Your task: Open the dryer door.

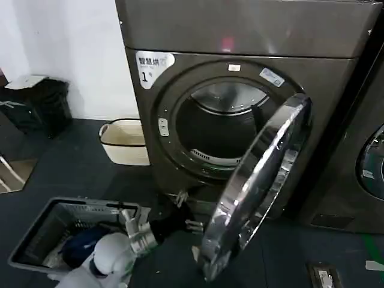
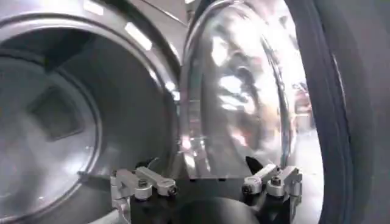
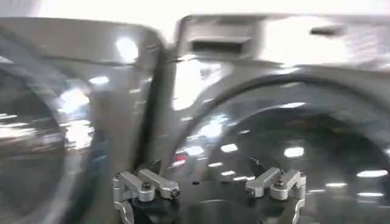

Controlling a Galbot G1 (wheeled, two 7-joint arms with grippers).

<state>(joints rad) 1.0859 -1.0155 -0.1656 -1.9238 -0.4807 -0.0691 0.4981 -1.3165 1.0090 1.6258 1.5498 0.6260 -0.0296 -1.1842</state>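
The dryer door (image 1: pixel 258 180) stands swung well out from the dryer, its chrome rim edge-on to my head view. Behind it the round drum opening (image 1: pixel 222 126) is uncovered. My left gripper (image 1: pixel 187 211) is low in front of the dryer, just left of the door's lower edge. In the left wrist view it (image 2: pixel 210 182) is open, fingers wide apart, with the shiny door (image 2: pixel 237 91) close ahead and the drum (image 2: pixel 55 122) beside it. Nothing is held. My right gripper (image 3: pixel 210 182) is open before a grey machine front.
A cream basket (image 1: pixel 126 141) sits on the floor left of the dryer. A grey laundry basket (image 1: pixel 54 231) with blue cloth (image 1: pixel 81 246) is at my lower left. The neighbouring machine (image 1: pixel 366 162) stands close on the right. A black bin (image 1: pixel 36 102) is far left.
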